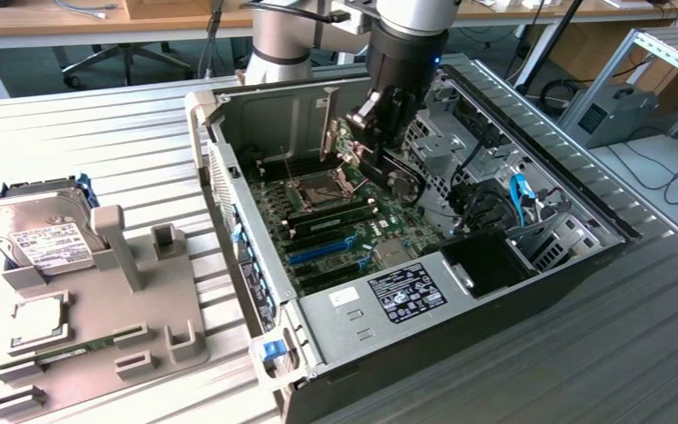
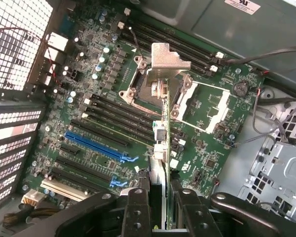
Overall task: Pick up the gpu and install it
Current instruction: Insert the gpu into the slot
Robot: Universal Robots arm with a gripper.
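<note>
Gripper (image 1: pixel 377 141) hangs inside the open computer case (image 1: pixel 551 265) in the exterior view, above the motherboard (image 1: pixel 339 221), with the gpu (image 1: pixel 369 146) clamped between its fingers; a hard drive (image 1: pixel 39 234) lies at nine o'clock on the grey holder (image 1: pixel 139 336). Wrist view: fingers (image 2: pixel 138 210) pinch the gpu (image 2: pixel 162 143) edge-on, silver bracket (image 2: pixel 166 57) at twelve o'clock, over the motherboard (image 2: pixel 89 79), a blue slot (image 2: pixel 96 145) beside it.

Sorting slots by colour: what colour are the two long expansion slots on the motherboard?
One blue, the other black with a blue latch, clearest in the wrist view.
</note>
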